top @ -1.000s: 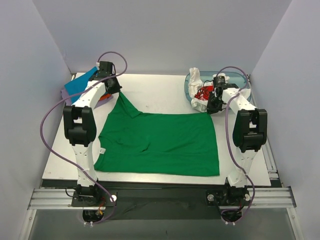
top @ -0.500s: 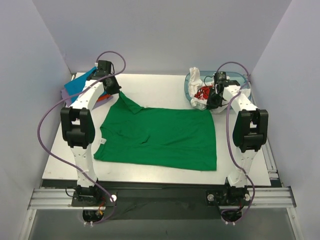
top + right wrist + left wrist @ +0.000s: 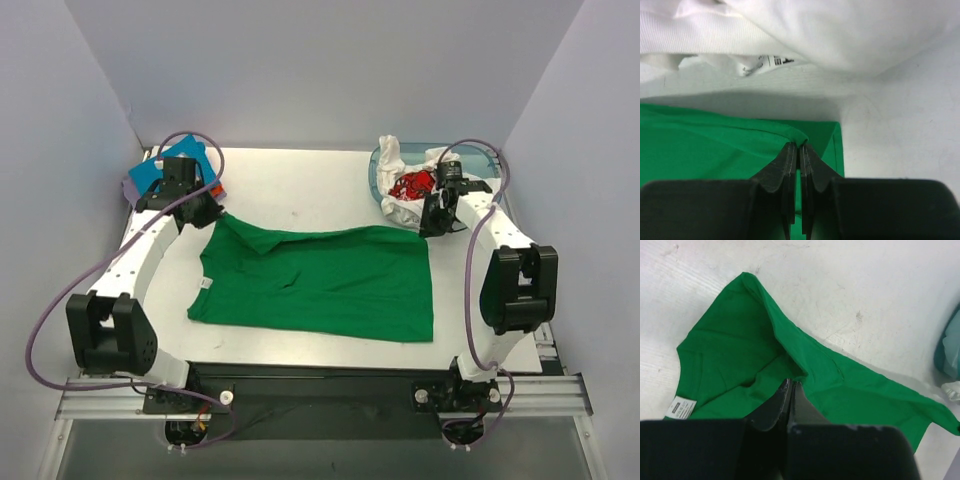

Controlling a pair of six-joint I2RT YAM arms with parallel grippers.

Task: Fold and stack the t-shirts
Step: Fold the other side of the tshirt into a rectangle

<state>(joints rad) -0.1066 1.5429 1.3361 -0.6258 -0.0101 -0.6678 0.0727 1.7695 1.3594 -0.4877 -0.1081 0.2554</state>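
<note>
A bright green t-shirt (image 3: 320, 285) lies spread across the middle of the table, its collar to the left. My left gripper (image 3: 207, 212) is at the shirt's far left corner. In the left wrist view, this gripper (image 3: 791, 383) is shut on a raised fold of green cloth (image 3: 730, 350). My right gripper (image 3: 430, 226) is at the far right corner. In the right wrist view, it (image 3: 800, 146) is shut on the green hem (image 3: 700, 145). A blue shirt (image 3: 160, 168) lies folded at the far left on lavender and orange cloth.
A translucent blue tub (image 3: 374, 172) stands at the far right, holding a white shirt (image 3: 392, 152) and a red one (image 3: 408, 185). The white cloth (image 3: 840, 30) hangs just beyond my right gripper. Grey walls close in the left, right and far sides.
My left arm swung up and to the left, drawing the shirt's raised far left corner higher and leftward. The right gripper rose slightly. The shirt's far edge now lies flatter.
</note>
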